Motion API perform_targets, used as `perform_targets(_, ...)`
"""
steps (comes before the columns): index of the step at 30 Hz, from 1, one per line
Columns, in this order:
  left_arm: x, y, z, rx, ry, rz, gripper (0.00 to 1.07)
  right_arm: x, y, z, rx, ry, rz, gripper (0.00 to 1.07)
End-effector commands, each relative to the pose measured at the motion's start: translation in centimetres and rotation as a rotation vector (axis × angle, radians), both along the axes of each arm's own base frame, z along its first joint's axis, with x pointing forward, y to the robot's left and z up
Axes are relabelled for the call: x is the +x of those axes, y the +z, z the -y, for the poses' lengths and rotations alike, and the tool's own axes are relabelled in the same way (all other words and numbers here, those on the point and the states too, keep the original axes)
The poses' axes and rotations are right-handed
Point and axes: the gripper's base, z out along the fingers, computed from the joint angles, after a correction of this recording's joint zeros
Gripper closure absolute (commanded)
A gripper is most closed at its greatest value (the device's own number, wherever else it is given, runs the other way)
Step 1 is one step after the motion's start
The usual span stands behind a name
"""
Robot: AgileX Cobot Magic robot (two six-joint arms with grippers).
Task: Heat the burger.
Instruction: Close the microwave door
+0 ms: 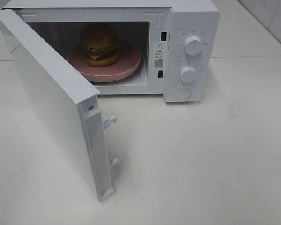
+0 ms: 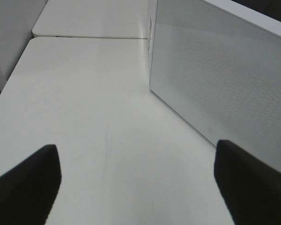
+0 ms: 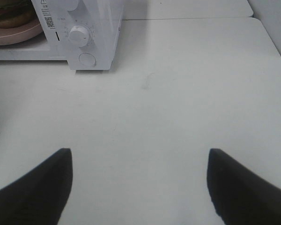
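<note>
On your left, the left end effector hangs low over the bench. Its two dark fingers are spread wide with only bare bench between them, and it sits near the outer face of the microwave door. The door stands wide open, hinged at the far left and angled toward the near side, with its latch hooks pointing right.

Moving right, you see into the cavity of the microwave. The burger stands upright in the middle of the pink plate, and the plate lies flat on the cavity floor. Nothing is touching the burger.

Right of the cavity, the control panel carries an upper dial, a lower dial and a round button below them.

On your right, the right end effector hovers over open bench, well apart from the microwave's near right corner. Its fingers are parted and hold nothing.
</note>
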Motion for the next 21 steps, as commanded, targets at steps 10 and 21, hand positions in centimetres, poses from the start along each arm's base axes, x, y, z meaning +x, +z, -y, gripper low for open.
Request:
perform_targets(10, 6.1, 0.0, 0.0, 0.007, 0.012, -0.037, 1.07, -0.3, -0.2, 0.0, -0.006, -0.003, 0.020, 0.31)
perform_targets(21, 10.5, -3.2, 0.1, -0.003, 0.018, 0.178, 1.07, -0.3, -0.2, 0.0, -0.006, -0.003, 0.020, 0.31)
